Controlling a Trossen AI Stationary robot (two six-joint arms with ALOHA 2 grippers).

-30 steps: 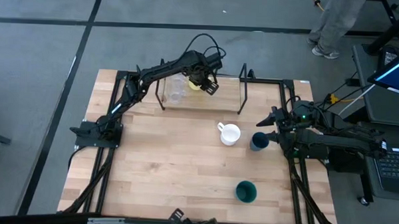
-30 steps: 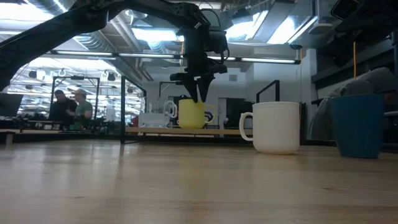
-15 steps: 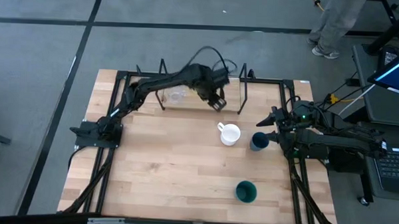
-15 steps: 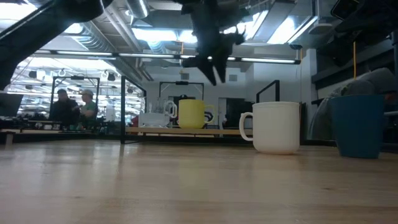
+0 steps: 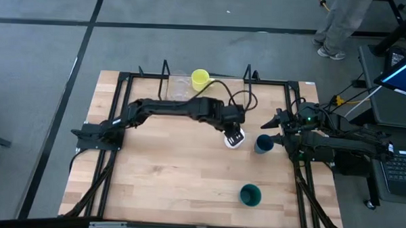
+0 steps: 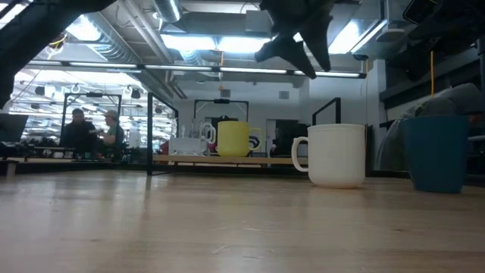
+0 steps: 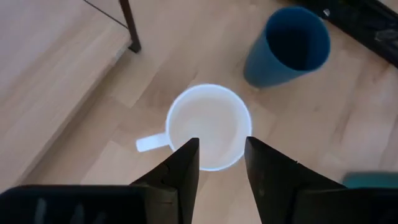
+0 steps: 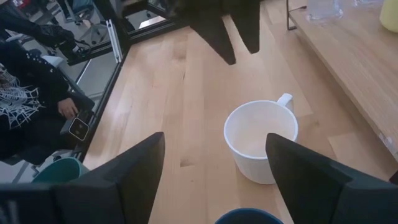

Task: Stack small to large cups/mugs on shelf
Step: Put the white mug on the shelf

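- Already on the narrow light-wood shelf (image 5: 204,94) at the worktop's far edge: yellow ceramic mug (image 5: 200,77), clear glass cup (image 5: 179,90).
- Left claw (image 7: 221,163) empty, fingers apart, poised over the white handled mug (image 7: 208,126) mid-worktop.
- Dark blue cup (image 5: 263,144) and dark green cup (image 5: 250,194) remain; right claw (image 5: 269,128) open, idle.

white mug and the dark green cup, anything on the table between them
Nothing. The high view shows only bare tabletop between the white mug and the dark green cup; the dark blue cup stands off to the side.
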